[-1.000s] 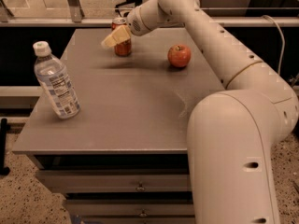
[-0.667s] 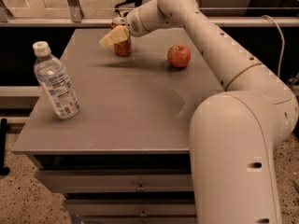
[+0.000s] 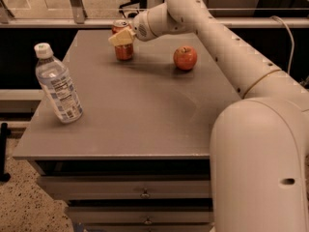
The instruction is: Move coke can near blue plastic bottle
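Gripper (image 3: 120, 36) is at the far side of the grey flat-topped table (image 3: 145, 110), on the end of the white arm (image 3: 217, 37) reaching in from the picture's right. Can't tell whether it's clamped or loose.

Small red aluminium coke can with a silver top (image 3: 124, 50) is right at the gripper. The gripper's pale tip overlaps the can's upper front. The can stands upright on the table, its lower half visible below the gripper and its rim showing just above it.

Clear bluish plastic bottle with a white screw cap and pale label (image 3: 58, 87) is well apart from the gripper, towards the camera and to picture left, standing near the table's left edge. Can and bottle are well apart, with bare tabletop between them.

Round red apple (image 3: 185, 58) sits near the gripper on its picture-right side, slightly closer to the camera and not touching the can. It lies under the arm's forearm span.

Drawer fronts with small handles (image 3: 145, 194) show below the table's near edge.
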